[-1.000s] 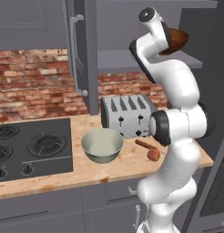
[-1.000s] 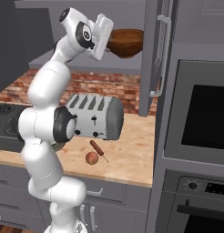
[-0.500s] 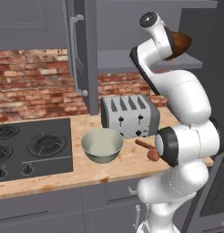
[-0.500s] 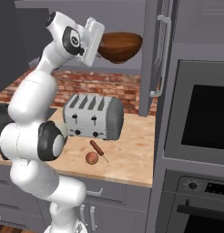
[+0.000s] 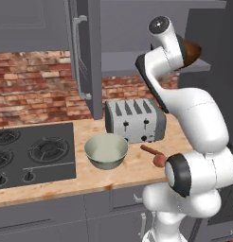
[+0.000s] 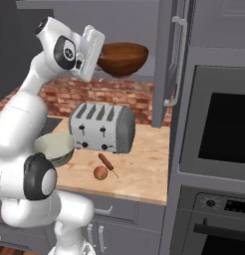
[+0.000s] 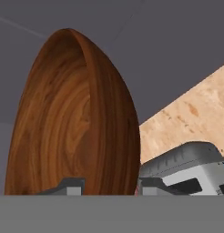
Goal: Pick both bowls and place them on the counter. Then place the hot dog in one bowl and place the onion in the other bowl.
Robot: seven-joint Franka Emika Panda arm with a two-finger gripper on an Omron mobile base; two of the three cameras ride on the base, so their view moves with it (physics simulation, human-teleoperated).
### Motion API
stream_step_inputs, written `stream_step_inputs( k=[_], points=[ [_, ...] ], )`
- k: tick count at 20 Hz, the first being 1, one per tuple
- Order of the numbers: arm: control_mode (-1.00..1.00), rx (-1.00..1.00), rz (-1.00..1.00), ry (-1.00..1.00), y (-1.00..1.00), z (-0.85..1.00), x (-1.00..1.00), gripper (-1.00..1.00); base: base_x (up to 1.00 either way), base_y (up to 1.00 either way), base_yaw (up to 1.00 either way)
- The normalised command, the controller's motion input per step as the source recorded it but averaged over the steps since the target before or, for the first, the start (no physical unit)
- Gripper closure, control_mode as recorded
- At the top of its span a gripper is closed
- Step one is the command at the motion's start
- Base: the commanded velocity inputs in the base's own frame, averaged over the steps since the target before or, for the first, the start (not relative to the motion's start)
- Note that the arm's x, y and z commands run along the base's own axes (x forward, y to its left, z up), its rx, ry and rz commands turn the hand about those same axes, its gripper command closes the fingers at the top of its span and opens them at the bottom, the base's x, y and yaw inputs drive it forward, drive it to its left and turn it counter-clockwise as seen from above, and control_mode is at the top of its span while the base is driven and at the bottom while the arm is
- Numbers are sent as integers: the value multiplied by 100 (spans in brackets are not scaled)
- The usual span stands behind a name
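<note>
Jaws: pinching the rim of your brown bowl [image 6: 122,59], one tip either side of the wall [image 7: 82,132].
Brown bowl: high over the toaster [image 6: 102,128]; rigid, glossy, likely slippery, so hold the rim deep.
Pale bowl [image 5: 106,151]: on the countertop [image 5: 90,177], left of the toaster.
Hot dog [image 6: 105,162], onion [image 6: 99,173]: near edge; the onion probably rolls.

Arm: has swung further left, elbow now bent lower.
Brown bowl [image 6: 122,58]: carried leftward above the toaster [image 6: 102,128], clamped in the gripper [image 6: 98,56].

No readable text, labels, brands or numbers — oven panel marks too small.
</note>
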Motion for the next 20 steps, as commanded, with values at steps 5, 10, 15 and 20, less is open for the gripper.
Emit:
stream_step_inputs(
  k=[5, 10, 15, 20],
  points=[
    [-100, 2, 11, 1, 10, -7, -68, 100, 0, 0, 0],
    [-100, 0, 13, 12, 5, -24, -61, 100, 0, 0, 0],
    [-100, 0, 11, 11, 3, -33, -67, 100, 0, 0, 0],
    [-100, 0, 10, 5, 1, -35, -77, 100, 0, 0, 0]
  ],
)
